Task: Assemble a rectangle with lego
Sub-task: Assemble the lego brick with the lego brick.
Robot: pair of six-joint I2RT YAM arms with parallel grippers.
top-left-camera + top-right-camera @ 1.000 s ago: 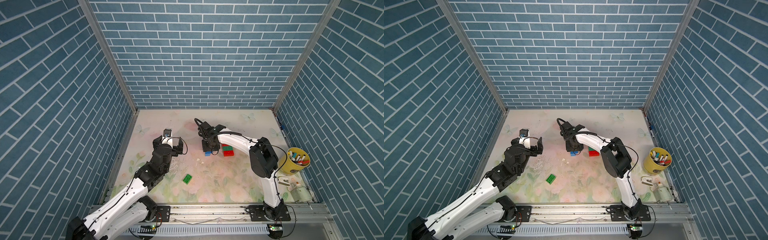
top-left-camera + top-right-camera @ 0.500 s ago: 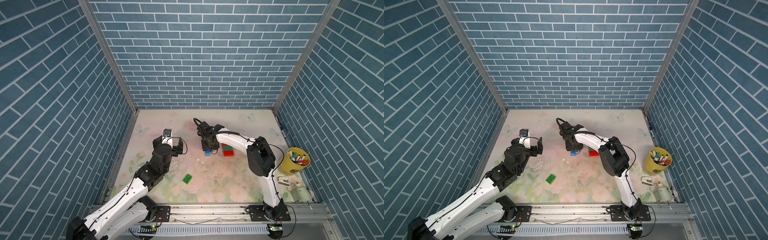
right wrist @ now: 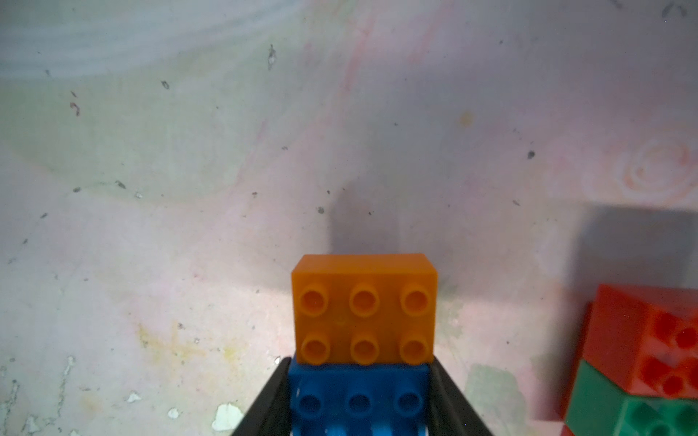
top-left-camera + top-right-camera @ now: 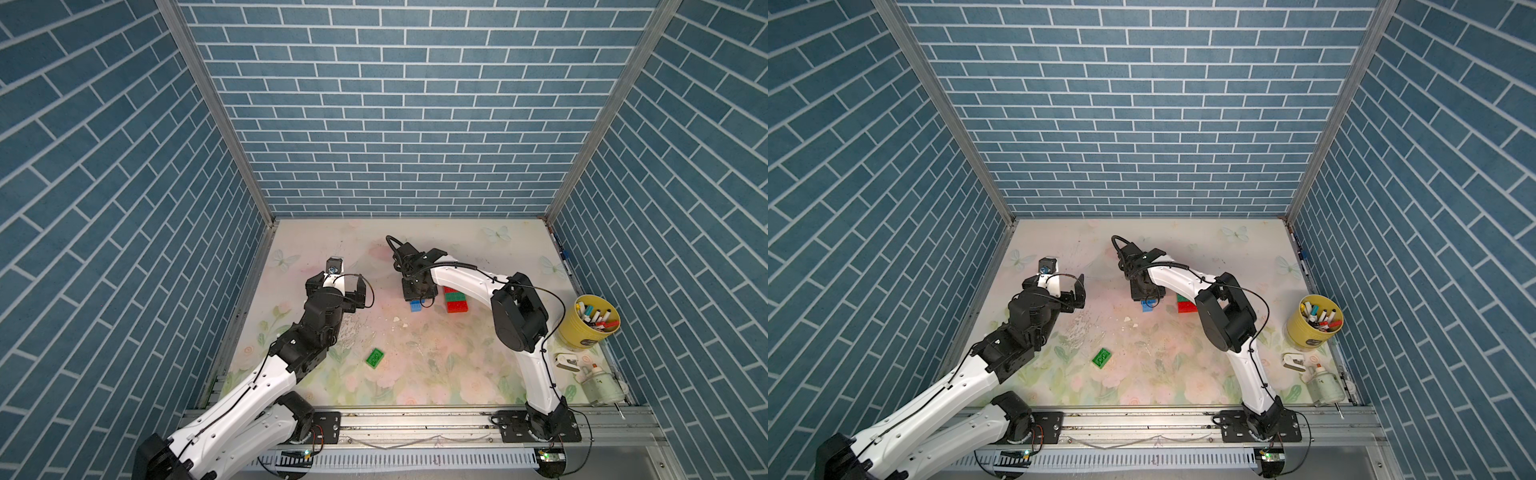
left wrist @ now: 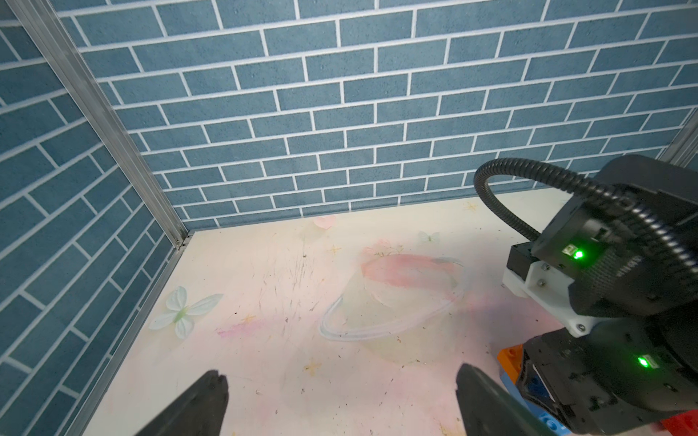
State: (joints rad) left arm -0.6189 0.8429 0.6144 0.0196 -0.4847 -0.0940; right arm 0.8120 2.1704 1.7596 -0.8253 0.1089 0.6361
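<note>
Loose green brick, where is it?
In both top views the loose green brick lies alone near the front, by the left arm, apart from the other bricks.

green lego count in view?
2. Loose green brick lies alone on the mat near the left arm; second green brick sits between red bricks beside the right gripper. Others may hide beneath it.

Left gripper (image 5: 342, 379): jaws spread wide, both dark fingers (image 5: 206, 400) hanging above the floral mat (image 5: 287, 287). The right arm (image 5: 623, 271) shows two green lamps lit, with a ribbed black cable (image 5: 491, 181) looping off it. Tucked under the right arm are the edge of an orange brick (image 5: 510, 356), a blue brick (image 5: 508, 381) against it, and a red brick (image 5: 680, 426) corner. Well apart from the right arm, a butterfly print (image 5: 183, 311) lies near the aluminium corner post (image 5: 113, 124). The blue brick-pattern wall (image 5: 340, 113) stands behind.
</note>
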